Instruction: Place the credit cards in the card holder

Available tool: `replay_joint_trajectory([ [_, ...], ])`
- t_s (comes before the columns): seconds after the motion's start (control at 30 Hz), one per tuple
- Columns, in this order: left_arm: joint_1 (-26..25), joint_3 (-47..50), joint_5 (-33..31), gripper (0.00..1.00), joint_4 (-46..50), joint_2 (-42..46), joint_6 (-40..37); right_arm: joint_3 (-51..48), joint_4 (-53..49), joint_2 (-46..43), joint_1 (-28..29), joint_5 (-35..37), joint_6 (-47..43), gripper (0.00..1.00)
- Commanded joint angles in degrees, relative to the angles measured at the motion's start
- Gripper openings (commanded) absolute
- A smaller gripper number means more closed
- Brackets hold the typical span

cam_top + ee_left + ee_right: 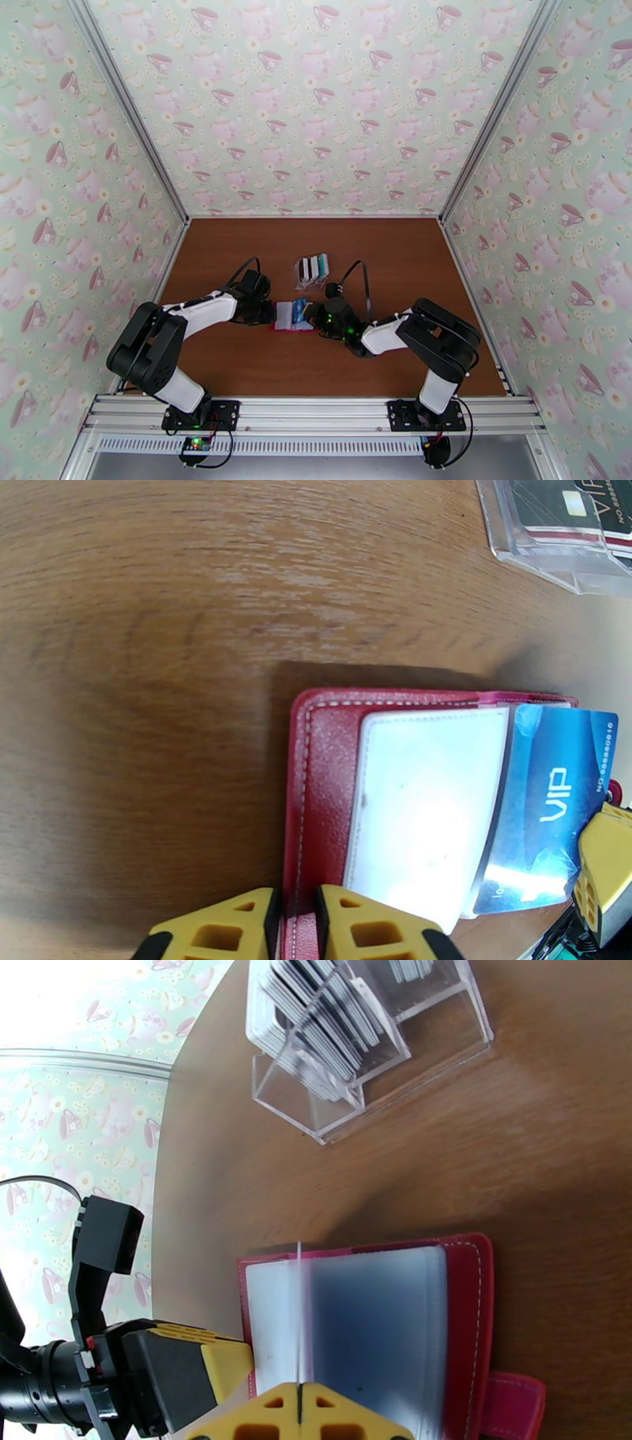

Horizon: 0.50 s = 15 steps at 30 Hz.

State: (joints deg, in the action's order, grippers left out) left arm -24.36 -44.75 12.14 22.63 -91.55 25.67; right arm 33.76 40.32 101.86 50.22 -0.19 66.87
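Left gripper (296, 906) clamped on red card holder (320, 748) edge, bottom centre. Right gripper (299, 1394) pinching blue VIP card (553, 796) at its open pockets.

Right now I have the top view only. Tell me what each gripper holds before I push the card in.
Observer: In the left wrist view, the left gripper pinches the red cover edge of the wallet between its fingers.
Operator: Now the right one.
Observer: The right gripper is shut on the blue card, which shows edge-on in its own camera, over the open wallet.
Operator: Say how far in it is.
Observer: One long side is tucked under the pale pocket leaf. The rest, printed VIP, sticks out.
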Motion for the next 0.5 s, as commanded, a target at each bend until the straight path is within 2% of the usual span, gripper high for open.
replay_joint_trajectory([
  [0.0, -1.5, 2.2, 1.1, 0.21, -1.0, -3.9, 1.1, 1.0, 1.4, 1.4, 0.4, 0.6, 0.1, 0.0],
  [0.47, -1.6, 2.9, 2.2, 0.21, -2.2, -4.2, 2.3, 0.2, 4.2, 2.9, 0.7, 0.0, 0.8, 0.0],
])
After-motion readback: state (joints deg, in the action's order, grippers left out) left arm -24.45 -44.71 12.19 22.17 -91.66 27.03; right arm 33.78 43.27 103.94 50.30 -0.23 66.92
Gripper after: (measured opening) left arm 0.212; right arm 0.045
